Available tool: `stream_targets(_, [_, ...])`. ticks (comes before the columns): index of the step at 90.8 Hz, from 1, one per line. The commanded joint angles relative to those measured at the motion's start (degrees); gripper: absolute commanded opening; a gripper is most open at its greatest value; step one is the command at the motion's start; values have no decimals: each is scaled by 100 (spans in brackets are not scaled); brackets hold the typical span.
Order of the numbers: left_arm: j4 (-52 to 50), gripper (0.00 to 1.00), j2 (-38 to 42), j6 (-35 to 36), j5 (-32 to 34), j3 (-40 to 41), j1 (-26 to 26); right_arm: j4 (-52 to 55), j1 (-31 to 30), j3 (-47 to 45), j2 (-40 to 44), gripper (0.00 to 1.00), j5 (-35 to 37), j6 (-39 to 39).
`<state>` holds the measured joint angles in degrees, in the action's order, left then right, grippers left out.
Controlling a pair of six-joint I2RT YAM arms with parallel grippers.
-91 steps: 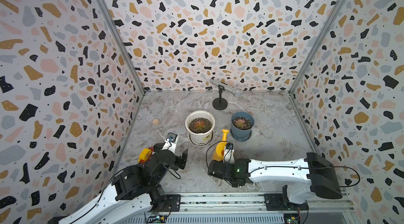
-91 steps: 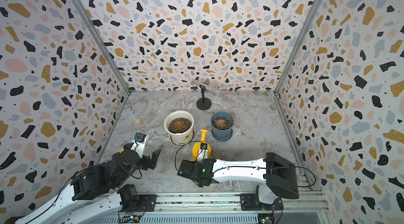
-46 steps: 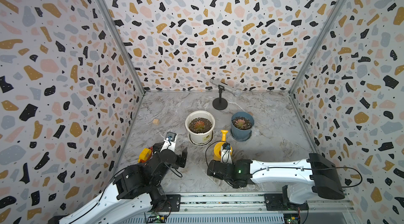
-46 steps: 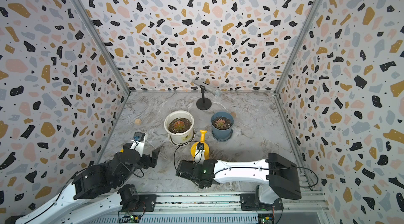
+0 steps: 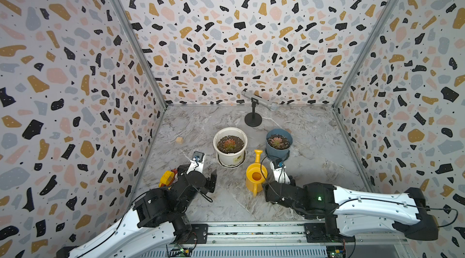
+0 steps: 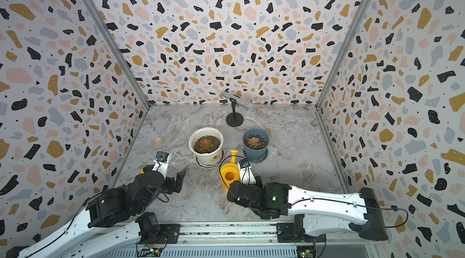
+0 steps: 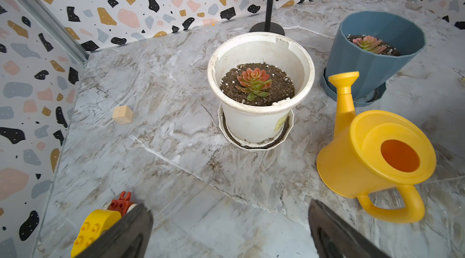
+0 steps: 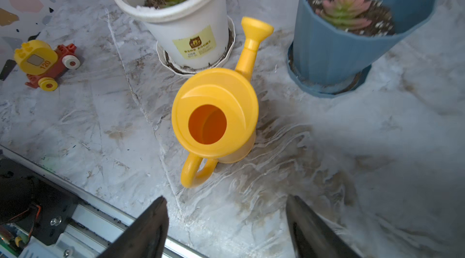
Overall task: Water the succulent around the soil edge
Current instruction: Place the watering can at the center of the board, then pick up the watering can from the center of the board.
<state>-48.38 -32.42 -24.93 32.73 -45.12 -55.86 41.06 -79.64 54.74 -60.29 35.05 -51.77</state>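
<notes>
Now | my right fingers (image 8: 148,231) and left fingers (image 7: 120,236) spread, empty | yellow watering can (image 5: 250,186) upright on counter (image 5: 314,158), 5 o'clock of white pot (image 5: 226,158) | likely light, rigid, slick plastic; take handle (image 8: 187,173) at its 6 o'clock

The watering can (image 8: 226,88) is bright yellow, orange down its hole. The white pot (image 7: 254,123) carries a pale yellow label; the blue pot (image 7: 364,68) is a plain slate shade. The succulent (image 7: 254,81) is coral over green, its soil (image 7: 279,88) dark brown flecked white. The table (image 7: 163,156) is grey-white marble veined brown. The walls (image 5: 226,30) are white terrazzo chipped black, mustard, pink and grey-blue. The toy (image 8: 42,65) is yellow and red.
</notes>
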Motion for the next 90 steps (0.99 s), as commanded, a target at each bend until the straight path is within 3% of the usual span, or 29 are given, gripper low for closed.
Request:
stream_targets(1, [216, 100, 13, 143, -574, -241, 33, 341, 330, 224, 414, 79, 641, 1378])
stream_targets(19, [369, 100, 72, 511, -1338, -296, 39, -298, 1736, -46, 1057, 90, 548, 2370])
stream_targets(29, [497, 100, 149, 581, -1448, -218, 35, -863, 3104, -323, 1295, 93, 159, 2573])
stream_targets(45, [588, 100, -54, 649, -1413, -156, 38, -1531, 5346, -1047, 1175, 92, -1674, 2250])
stream_targets(56, [747, 100, -90, 740, -1689, -102, 39, -2214, 6395, -1889, 995, 92, -2543, 2083])
stream_targets(72, [762, 100, -338, 881, -2657, -145, 27, -3274, 6758, -2670, 641, 85, -3247, 1602])
stream_targets(80, [439, 100, -873, 665, -2655, -424, -100, -3174, 6759, -2535, 481, 82, -3174, 1628])
stream_targets(90, [275, 96, -1195, 440, -2407, -790, -646, -3397, 6757, -2679, 576, 80, -3261, 1642])
